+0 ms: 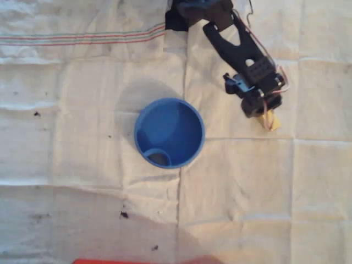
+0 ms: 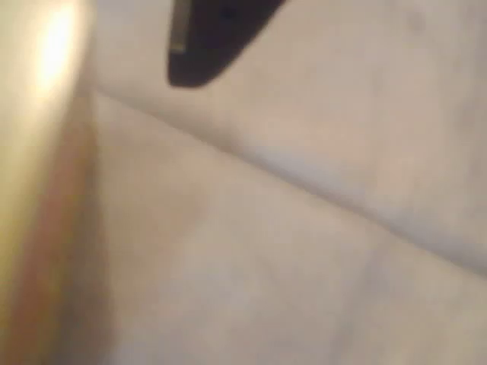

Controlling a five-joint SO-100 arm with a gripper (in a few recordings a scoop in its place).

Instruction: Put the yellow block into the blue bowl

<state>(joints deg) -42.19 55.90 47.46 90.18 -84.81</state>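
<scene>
A creased white cloth (image 1: 82, 165) with dark specks covers the worktop. The blue bowl (image 1: 169, 132) sits mid-cloth. To its right the hand (image 1: 268, 117) is down at the yellow block (image 1: 273, 123); it's part open, not clenched.

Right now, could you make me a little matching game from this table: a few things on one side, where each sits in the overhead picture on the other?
Things:
1. bowl
2. block
3. tool
4. red strip

Places in the overhead view:
A. bottom edge
B. centre of the cloth
C. upper right, right above the block
D. right of the bowl, under the tool's tip

Pairs: 1-B, 2-D, 3-C, 4-A
</scene>
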